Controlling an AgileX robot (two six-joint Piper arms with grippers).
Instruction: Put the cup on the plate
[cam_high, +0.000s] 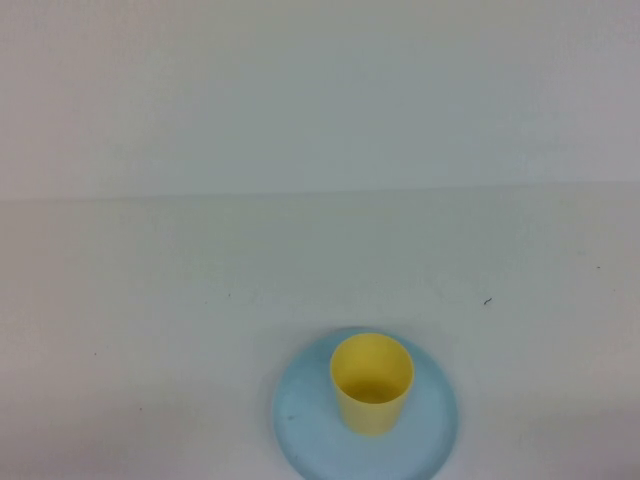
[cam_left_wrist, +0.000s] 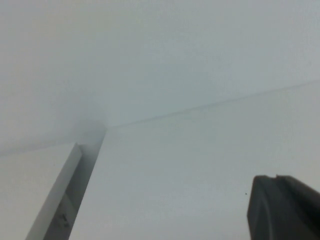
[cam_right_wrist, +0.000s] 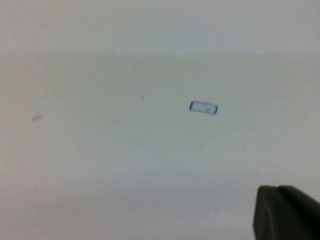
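The yellow cup (cam_high: 372, 383) stands upright on the light blue plate (cam_high: 305, 420), roughly at the plate's middle, at the near edge of the high view. Nothing is holding the cup. Neither arm shows in the high view. My left gripper (cam_left_wrist: 275, 177) shows only as dark fingertips pressed together over bare white table in the left wrist view, holding nothing. My right gripper (cam_right_wrist: 277, 188) shows the same way in the right wrist view, fingertips together and holding nothing. The cup and the plate do not show in either wrist view.
The white table meets a white back wall (cam_high: 320, 90). A small blue outlined rectangle (cam_right_wrist: 203, 107) is marked on the table in the right wrist view. A white panel edge with a gap (cam_left_wrist: 60, 200) shows in the left wrist view.
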